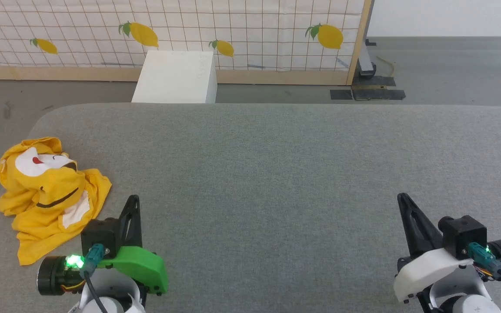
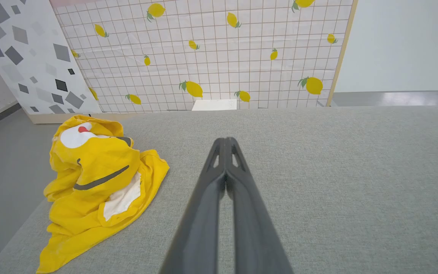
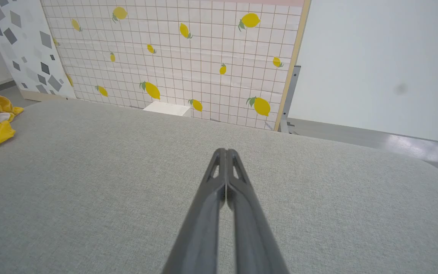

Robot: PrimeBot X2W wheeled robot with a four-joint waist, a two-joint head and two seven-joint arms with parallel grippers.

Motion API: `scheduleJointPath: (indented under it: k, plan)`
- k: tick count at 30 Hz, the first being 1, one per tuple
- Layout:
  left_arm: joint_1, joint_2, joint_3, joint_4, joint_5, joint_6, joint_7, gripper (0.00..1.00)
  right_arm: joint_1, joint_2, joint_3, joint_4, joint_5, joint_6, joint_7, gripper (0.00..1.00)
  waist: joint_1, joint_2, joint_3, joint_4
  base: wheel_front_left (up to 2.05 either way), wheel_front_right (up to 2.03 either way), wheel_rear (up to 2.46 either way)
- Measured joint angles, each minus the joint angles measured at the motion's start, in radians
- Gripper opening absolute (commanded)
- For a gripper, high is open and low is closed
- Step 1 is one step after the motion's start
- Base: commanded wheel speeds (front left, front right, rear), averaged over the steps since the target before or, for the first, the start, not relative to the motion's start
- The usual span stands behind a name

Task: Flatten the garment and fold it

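Both claws are clenched with nothing between their fingers, so the step in hand looks like the first reach. The left claw [image 1: 134, 199] is the natural one to lead. The garment [image 1: 46, 191] lies just beside it, ahead and to its left, while the right claw [image 1: 402, 198] sits well apart, far off to the cloth's right.

A good reach would part the left fingers before they meet the cloth and come in low along the grey surface [image 1: 276, 174]. It would pinch a single layer at the near hem rather than the bunched middle. Then it would draw the heap rightward onto the bare stretch between the two claws, where both can spread it. Grabbing several folds at once would likely lift a knot instead of an edge.

The garment is a crumpled bright yellow heap, folded over itself, showing white patches, a red dot and curved black lines. It sits near the surface's left border; whether its outer fold overhangs that border is hard to tell.
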Motion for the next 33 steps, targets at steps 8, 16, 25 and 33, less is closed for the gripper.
scheduleJointPath:
  k: [8, 16, 25, 33]
  plan:
    - [0.000, 0.000, 0.000, 0.000, 0.000, 0.000, 0.000, 0.00, 0.000, 0.000, 0.000, 0.000, 0.000, 0.000, 0.000, 0.00, 0.0000, 0.0000, 0.000, 0.000, 0.00, 0.00, 0.00]
    - [0.000, 0.000, 0.000, 0.000, 0.000, 0.000, 0.000, 0.00, 0.000, 0.000, 0.000, 0.000, 0.000, 0.000, 0.000, 0.00, 0.0000, 0.0000, 0.000, 0.000, 0.00, 0.00, 0.00]
    - [0.000, 0.000, 0.000, 0.000, 0.000, 0.000, 0.000, 0.00, 0.000, 0.000, 0.000, 0.000, 0.000, 0.000, 0.000, 0.00, 0.0000, 0.0000, 0.000, 0.000, 0.00, 0.00, 0.00]
    - [0.000, 0.000, -0.002, 0.000, -0.005, 0.000, 0.000, 1.00, 0.000, 0.000, -0.001, 0.001, 0.000, 0.000, 0.000, 1.00, 0.0000, 0.0000, 0.000, 0.000, 0.00, 0.00, 0.00]
